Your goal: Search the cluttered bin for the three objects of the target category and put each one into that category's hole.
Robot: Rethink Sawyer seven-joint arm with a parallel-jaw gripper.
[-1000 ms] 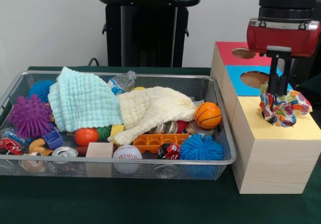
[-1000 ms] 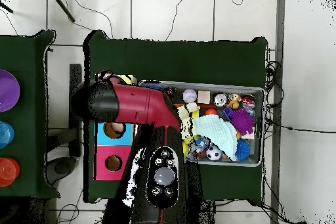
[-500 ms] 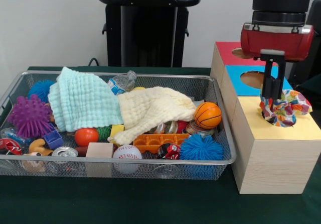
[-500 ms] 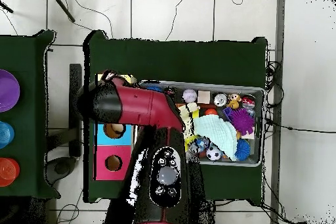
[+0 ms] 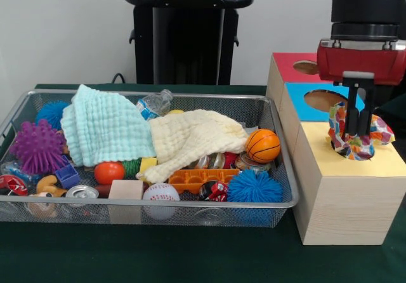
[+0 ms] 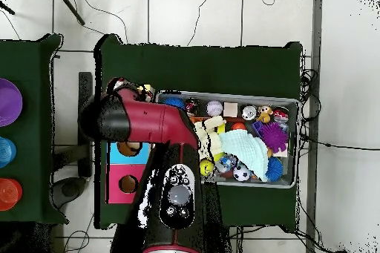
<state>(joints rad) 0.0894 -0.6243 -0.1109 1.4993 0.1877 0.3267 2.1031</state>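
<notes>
Front view: green desk [image 5: 190, 257] carries a wire bin [image 5: 146, 204] of cloths, balls and toys. Beside the bin stands a wooden box [image 5: 342, 194] with three holes. Over its yellow hole, the hand [image 5: 356, 131] is pressing on a multicoloured cloth [image 5: 374, 134] hanging into the hole.

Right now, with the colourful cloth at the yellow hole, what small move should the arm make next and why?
Probably push straight down. The gripper is in the multicoloured cloth, which is bunched over the yellow-topped box's hole, mostly still above the surface.
</notes>
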